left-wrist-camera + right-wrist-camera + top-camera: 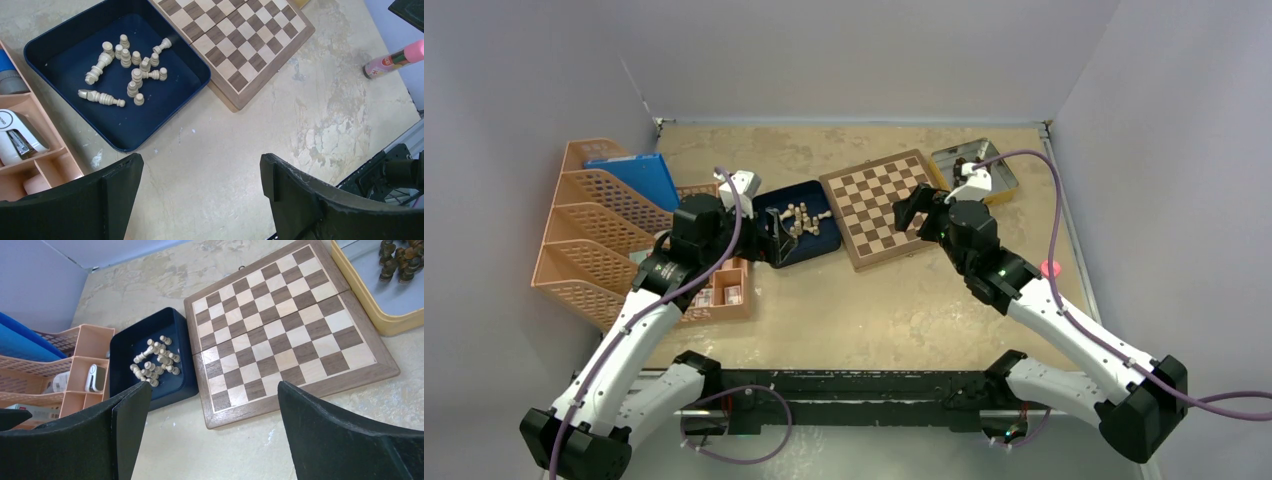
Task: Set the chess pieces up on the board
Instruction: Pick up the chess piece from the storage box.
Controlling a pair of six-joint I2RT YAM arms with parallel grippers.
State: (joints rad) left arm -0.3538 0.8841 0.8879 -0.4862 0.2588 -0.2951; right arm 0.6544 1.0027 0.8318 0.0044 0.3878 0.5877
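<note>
Starting on the left: our left gripper (200, 165) hangs over the table (250, 150) near the navy tray (145, 120), jaws wide apart and holding nothing. We count one tray with roughly fifteen pale pieces (136, 75), mostly bunched and several tipped over, so the exact number's fuzzy. One board (235, 40) sits right beside it, with no pieces on it yet. Our right gripper (214, 390) hovers by the board's edge, jaws spread and empty too. One tin (395, 329) further right holds the dark pieces (397, 260), too cropped to count. We reckon it's best to grab an upright outlier first and come straight down.
</note>
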